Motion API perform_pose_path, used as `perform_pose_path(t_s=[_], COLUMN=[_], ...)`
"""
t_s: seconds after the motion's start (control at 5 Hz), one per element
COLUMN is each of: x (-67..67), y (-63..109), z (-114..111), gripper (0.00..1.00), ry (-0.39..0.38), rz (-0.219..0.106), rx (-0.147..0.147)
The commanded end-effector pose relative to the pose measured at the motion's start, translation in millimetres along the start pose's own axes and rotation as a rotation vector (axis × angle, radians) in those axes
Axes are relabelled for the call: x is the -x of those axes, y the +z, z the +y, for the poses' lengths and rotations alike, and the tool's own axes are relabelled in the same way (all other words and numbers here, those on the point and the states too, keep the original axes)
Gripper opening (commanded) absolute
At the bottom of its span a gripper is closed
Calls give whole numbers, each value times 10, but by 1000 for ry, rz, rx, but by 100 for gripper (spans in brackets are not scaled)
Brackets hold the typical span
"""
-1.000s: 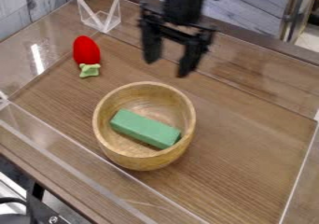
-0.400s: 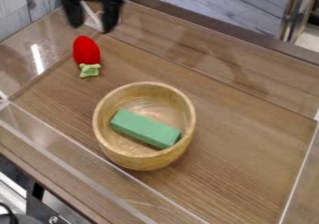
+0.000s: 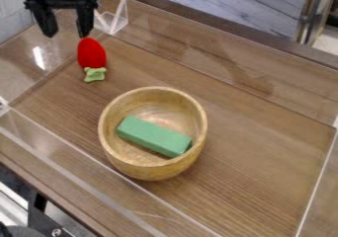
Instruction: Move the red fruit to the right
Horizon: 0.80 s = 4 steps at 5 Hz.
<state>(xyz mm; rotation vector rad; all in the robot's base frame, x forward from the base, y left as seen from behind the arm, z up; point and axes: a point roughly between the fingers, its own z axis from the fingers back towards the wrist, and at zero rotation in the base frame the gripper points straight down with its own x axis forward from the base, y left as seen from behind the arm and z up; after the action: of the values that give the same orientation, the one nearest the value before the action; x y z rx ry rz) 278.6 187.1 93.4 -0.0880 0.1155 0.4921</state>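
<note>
Gripper: The dark gripper (image 3: 67, 24) hung beyond the wooden bowl (image 3: 164, 105), toward the upper left of the view, its two fingers spread wide apart with nothing visible in their hold.
Red strawberry: The toy strawberry (image 3: 91, 53) lay on the wooden tabletop (image 3: 251, 127), outside the bowl, beyond its rim and to the left in the view. Its light green stem end (image 3: 95, 74) pointed toward the bowl, while its red body was nearer the gripper. Whether a fingertip touched the fruit could not be told.
White frame: A thin, pale, angular object (image 3: 111, 16) stood beyond the bowl, farther off than the strawberry and just beside the gripper, on the gripper's right-hand side in the view. It appeared close to the tool.
Wooden bowl: The round, light-coloured bowl held one green rectangular block, and the strawberry was outside its rim.
Green block: The block (image 3: 154, 136) lay at a slant across the inside of the bowl, its upper face in plain sight.
Hard to see: Beyond the bowl, the upper part of the gripper was cut off by the top of the frame, and its dark parts blurred together. Dark equipment (image 3: 12, 223) at the lower left, on the bowl's near side, was partly cropped and could not be identified.
</note>
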Motion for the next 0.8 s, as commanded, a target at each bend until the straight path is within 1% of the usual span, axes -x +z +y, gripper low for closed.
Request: perform_pose_path(t_s=[0.0, 0.2, 0.4, 0.6], x=[-190, -328, -436, -458], y=[141, 71, -13, -121], z=[-140, -215, -250, -214], gripper=[100, 100, 100, 100], ry=[23, -20, -42, -78], rz=[-69, -57, -46, -31], rx=[-7, -12, -20, -30])
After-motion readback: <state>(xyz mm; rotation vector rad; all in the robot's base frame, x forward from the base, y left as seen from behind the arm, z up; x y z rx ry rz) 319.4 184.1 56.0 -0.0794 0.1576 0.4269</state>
